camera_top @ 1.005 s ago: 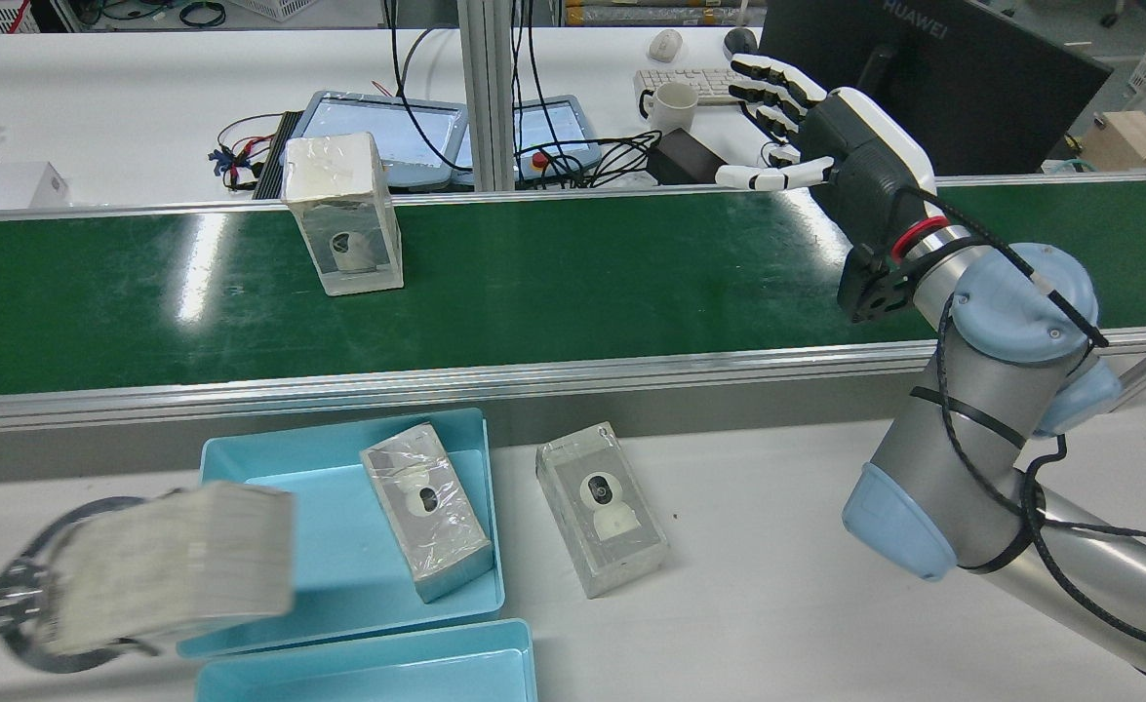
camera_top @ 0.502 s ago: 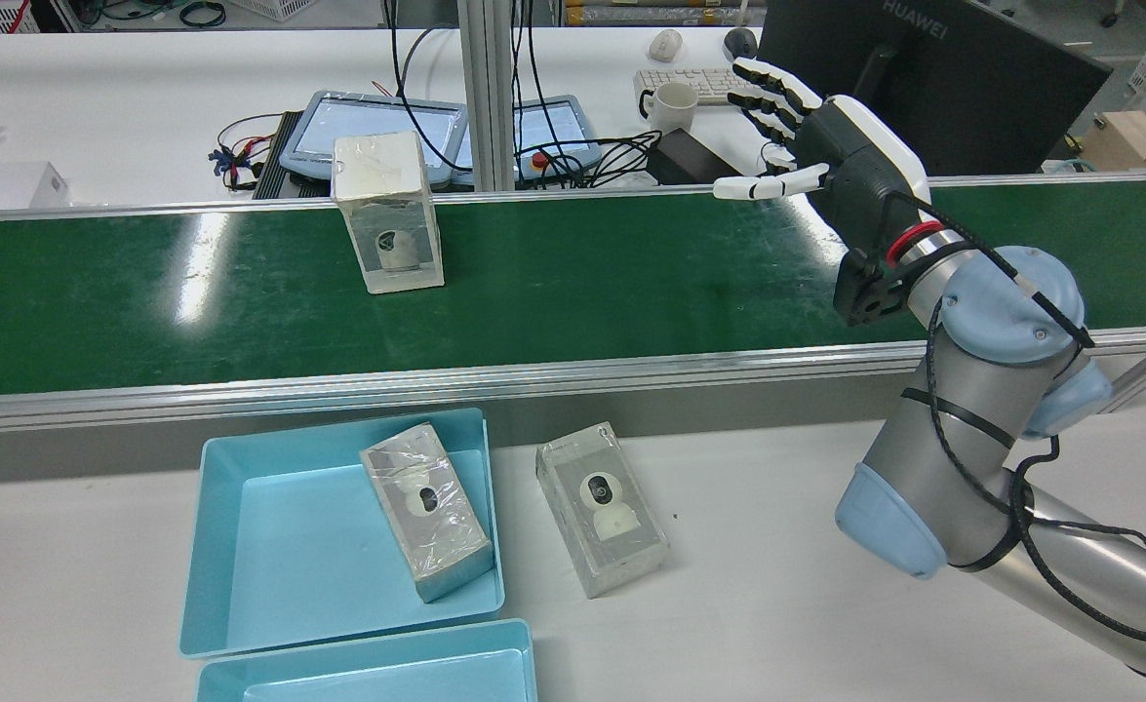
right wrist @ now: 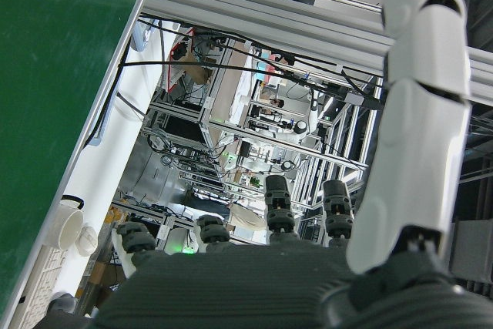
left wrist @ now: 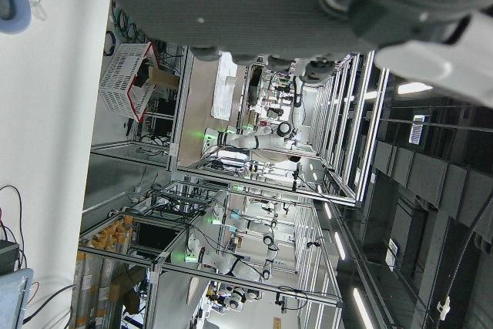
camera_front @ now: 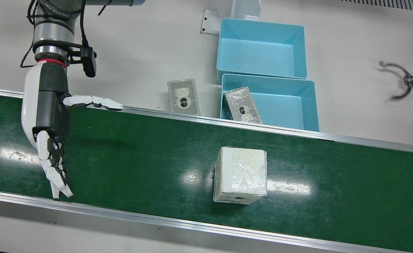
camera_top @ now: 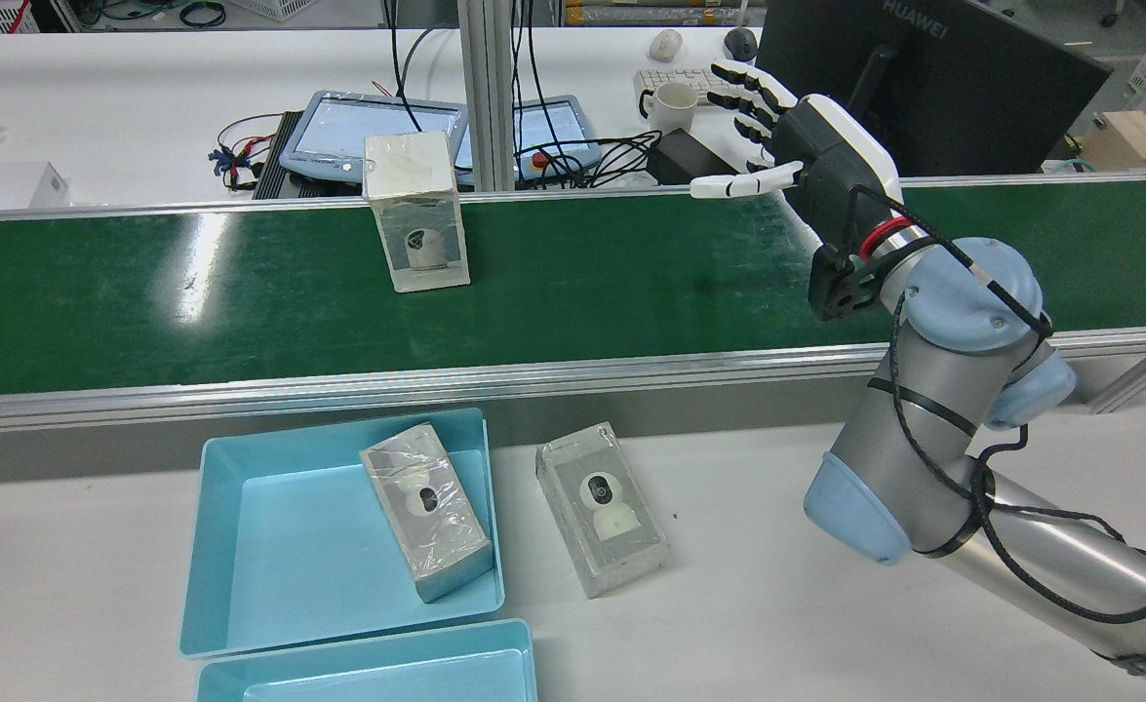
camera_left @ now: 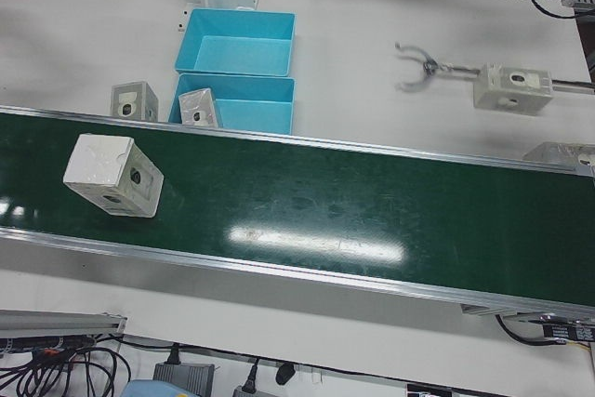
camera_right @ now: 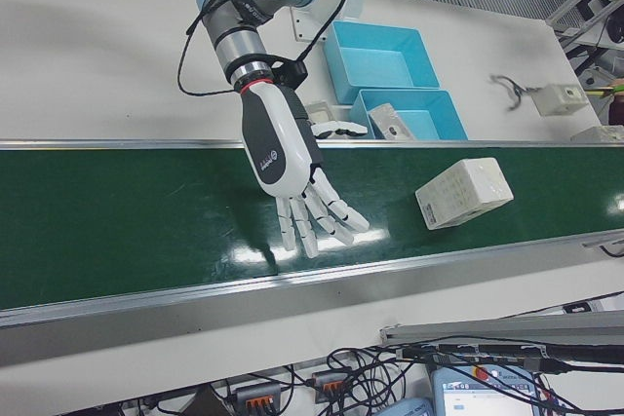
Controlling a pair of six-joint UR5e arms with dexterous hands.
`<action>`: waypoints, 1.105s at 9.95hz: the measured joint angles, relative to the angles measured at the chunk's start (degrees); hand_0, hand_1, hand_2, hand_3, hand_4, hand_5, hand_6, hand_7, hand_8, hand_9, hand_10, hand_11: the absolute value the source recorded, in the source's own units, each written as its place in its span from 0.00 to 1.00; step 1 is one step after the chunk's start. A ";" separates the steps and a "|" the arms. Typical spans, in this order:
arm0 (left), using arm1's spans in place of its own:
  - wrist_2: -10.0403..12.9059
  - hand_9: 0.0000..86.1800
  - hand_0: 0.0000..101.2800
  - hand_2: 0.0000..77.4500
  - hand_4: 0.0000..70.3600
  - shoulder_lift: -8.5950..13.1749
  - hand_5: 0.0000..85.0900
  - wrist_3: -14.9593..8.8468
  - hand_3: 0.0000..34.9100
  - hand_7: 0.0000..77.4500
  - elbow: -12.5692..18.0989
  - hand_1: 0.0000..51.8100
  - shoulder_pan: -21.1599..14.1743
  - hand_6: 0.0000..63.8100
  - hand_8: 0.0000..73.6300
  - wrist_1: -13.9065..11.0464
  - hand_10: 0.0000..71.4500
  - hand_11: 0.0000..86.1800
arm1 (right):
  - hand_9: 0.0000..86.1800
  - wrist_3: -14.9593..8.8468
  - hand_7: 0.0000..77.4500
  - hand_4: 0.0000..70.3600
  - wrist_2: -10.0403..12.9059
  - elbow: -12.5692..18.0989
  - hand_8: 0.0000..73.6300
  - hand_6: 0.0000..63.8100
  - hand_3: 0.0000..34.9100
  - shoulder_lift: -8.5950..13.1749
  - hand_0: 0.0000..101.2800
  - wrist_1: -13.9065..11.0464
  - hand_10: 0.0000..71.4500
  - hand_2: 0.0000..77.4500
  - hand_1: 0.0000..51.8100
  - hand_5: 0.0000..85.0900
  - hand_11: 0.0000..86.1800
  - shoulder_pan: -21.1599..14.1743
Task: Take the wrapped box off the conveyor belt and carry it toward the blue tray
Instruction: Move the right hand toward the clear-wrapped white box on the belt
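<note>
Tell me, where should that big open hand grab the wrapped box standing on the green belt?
Probably across its two broad sides, coming in from the side. The wrapped box stands upright and alone on the belt, so both faces are clear for the open right hand to span.

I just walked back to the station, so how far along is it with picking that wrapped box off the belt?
Done: nothing of this pick, though one box already lies in the blue tray.
In hand: the right hand hovers open over the conveyor belt, apart from the wrapped box standing on it.
Left: grasp, lift, carry to the tray.
</note>
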 joint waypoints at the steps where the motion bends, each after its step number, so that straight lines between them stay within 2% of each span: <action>1: 0.00 0.00 0.00 0.01 0.01 0.00 0.01 0.00 0.00 0.01 0.00 0.00 0.00 0.00 0.01 0.00 0.01 0.00 | 0.08 -0.07 0.21 0.02 0.00 -0.68 0.03 0.00 0.86 0.70 0.44 0.03 0.05 0.19 0.23 0.19 0.06 -0.48; 3: 0.00 0.00 0.00 0.01 0.00 0.00 0.01 0.00 0.00 0.01 0.00 0.00 0.00 0.00 0.01 0.00 0.01 0.00 | 0.08 -0.14 0.20 0.00 0.00 -2.33 0.03 0.00 0.85 2.07 0.43 0.29 0.05 0.16 0.23 0.19 0.05 -0.97; 4: 0.00 0.00 0.00 0.01 0.00 0.00 0.01 0.00 0.00 0.01 0.00 0.00 0.00 0.00 0.01 0.00 0.00 0.00 | 0.08 -0.15 0.20 0.00 0.00 -3.32 0.03 0.00 0.85 2.88 0.42 0.50 0.05 0.16 0.17 0.17 0.05 -1.07; 5: 0.00 0.00 0.00 0.01 0.00 0.00 0.01 0.00 0.00 0.01 0.00 0.00 0.00 0.00 0.01 0.00 0.01 0.00 | 0.08 -0.15 0.20 0.02 0.00 -4.18 0.03 0.00 0.85 3.69 0.42 0.60 0.05 0.15 0.23 0.19 0.06 -1.17; 8: 0.00 0.00 0.00 0.01 0.01 0.00 0.01 0.00 0.00 0.01 0.00 0.00 0.00 0.01 0.01 0.00 0.00 0.00 | 0.08 -0.19 0.20 0.02 0.00 -6.66 0.03 0.00 0.85 6.11 0.42 1.06 0.05 0.17 0.22 0.19 0.06 -1.90; 11: 0.00 0.00 0.00 0.01 0.01 0.00 0.01 0.00 0.00 0.01 0.00 0.00 0.00 0.00 0.01 0.00 0.01 0.00 | 0.08 -0.44 0.21 0.06 0.07 -8.15 0.03 0.00 0.85 7.26 0.43 2.02 0.05 0.19 0.22 0.19 0.06 -2.70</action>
